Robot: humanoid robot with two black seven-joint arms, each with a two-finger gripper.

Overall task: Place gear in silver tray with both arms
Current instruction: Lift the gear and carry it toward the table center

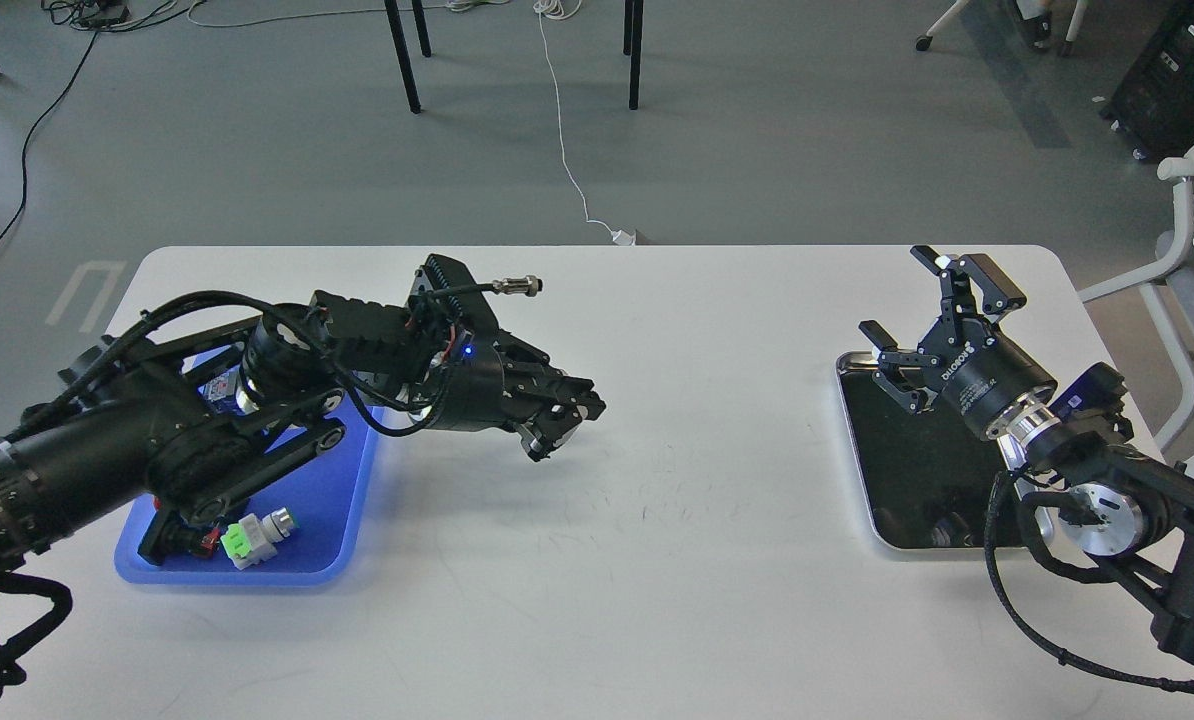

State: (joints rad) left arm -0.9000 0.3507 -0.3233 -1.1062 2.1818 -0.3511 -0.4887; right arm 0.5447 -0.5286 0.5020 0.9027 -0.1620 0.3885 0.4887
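White table: right gripper (919, 322) spread wide over silver tray (857, 440); left gripper (565, 420) unclear.

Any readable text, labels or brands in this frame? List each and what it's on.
"ROBOTIQ": on the body of the right hand, printed upside down from this view.
Smaller print on the same hand's wrist end: too small to read.
Labels on the parts in the blue tray: blurred, unreadable.
Left hand: no legible marking.

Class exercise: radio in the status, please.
Right hand open over silver tray. Left hand beside blue tray, state unclear. Gear not identifiable.
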